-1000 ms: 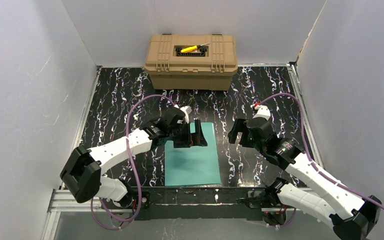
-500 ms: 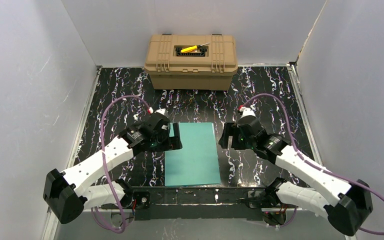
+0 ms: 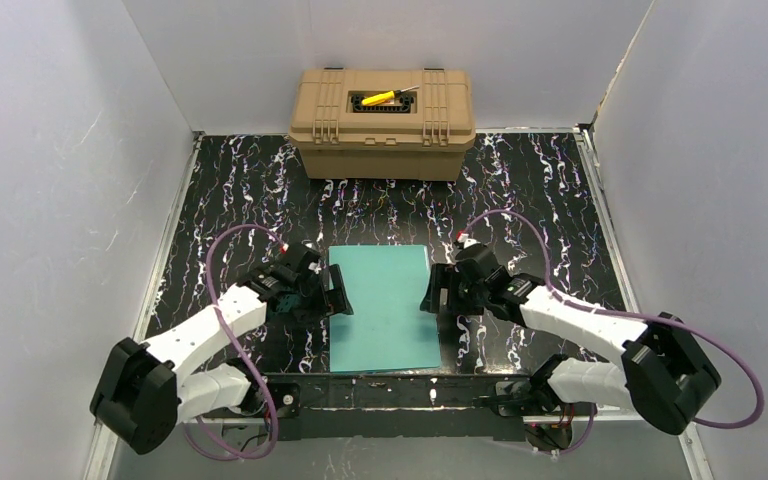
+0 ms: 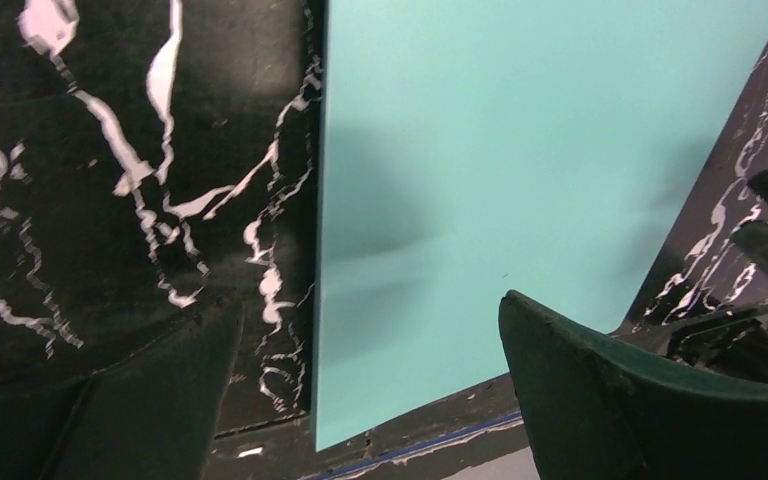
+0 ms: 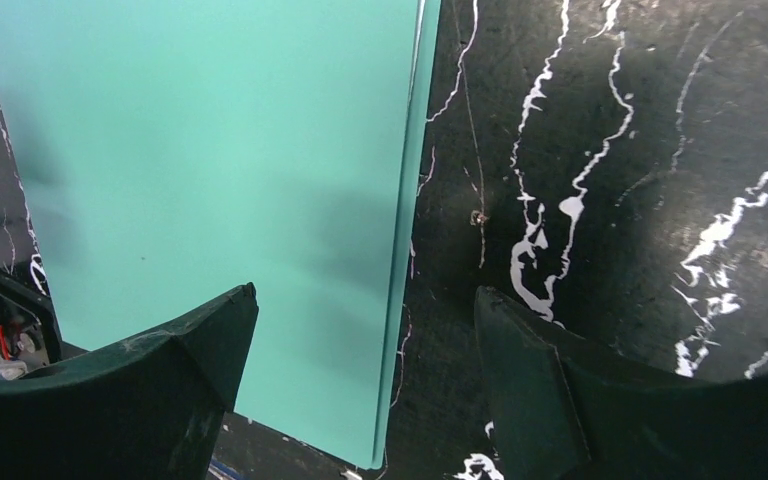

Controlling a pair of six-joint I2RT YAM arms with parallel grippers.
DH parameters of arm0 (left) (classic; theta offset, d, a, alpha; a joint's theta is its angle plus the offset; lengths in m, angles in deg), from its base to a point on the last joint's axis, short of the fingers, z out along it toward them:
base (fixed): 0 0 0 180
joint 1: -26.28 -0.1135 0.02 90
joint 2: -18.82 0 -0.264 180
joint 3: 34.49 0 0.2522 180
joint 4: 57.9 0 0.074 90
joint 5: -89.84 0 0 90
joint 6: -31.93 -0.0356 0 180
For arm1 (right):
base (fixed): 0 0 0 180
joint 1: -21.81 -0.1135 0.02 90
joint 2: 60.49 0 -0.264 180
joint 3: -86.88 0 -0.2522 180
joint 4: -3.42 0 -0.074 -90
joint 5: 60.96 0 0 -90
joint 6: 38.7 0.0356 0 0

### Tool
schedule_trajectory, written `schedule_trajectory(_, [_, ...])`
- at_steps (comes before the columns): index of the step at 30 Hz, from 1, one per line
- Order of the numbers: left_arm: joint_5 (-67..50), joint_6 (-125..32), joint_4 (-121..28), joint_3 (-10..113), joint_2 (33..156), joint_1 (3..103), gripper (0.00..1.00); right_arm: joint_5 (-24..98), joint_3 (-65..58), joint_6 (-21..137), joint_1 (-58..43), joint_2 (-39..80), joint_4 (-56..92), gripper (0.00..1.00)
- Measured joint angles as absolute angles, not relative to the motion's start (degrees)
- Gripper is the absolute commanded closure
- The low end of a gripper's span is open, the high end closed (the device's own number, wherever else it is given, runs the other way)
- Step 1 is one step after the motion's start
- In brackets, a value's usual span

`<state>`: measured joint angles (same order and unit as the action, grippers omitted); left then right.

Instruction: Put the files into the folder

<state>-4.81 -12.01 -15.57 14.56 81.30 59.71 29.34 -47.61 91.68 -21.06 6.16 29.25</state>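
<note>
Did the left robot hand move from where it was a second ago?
Yes. The left gripper slid from over the teal folder to its left edge, nearer the arm bases and farther from the tan box.

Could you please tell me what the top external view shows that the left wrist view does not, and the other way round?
Only the top external view shows the tan case at the far edge, with a yellow-handled tool on its lid, and the whole of both arms. Only the left wrist view shows, close up, the left edge of the teal folder running between the open fingers of the left gripper. Both show the closed folder lying flat on the black marbled table.
</note>
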Motion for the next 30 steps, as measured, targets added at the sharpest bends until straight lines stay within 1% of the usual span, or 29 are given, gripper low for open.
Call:
schedule_trajectory(8, [-8.83, -11.92, -22.78, 14.43, 88.88, 58.21, 0.02, 31.0, -48.44, 93.84, -21.11, 11.17, 23.18, 0.11])
schedule_trajectory(15, [-10.8, -11.92, -25.99, 15.37, 93.01, 57.35, 0.02, 32.07, -48.4, 95.2, -21.13, 14.67, 16.93, 0.11])
schedule_trajectory(25, [-12.0, -12.69, -26.89, 20.92, 100.18, 55.56, 0.03, 30.67, -45.78, 96.14, -20.98, 19.56, 12.45, 0.09])
schedule_trajectory(30, [-11.8, -13.74, -26.76, 24.81, 104.4, 54.25, 0.03, 30.03, -43.72, 95.79, -19.29, 22.21, 11.66, 0.08])
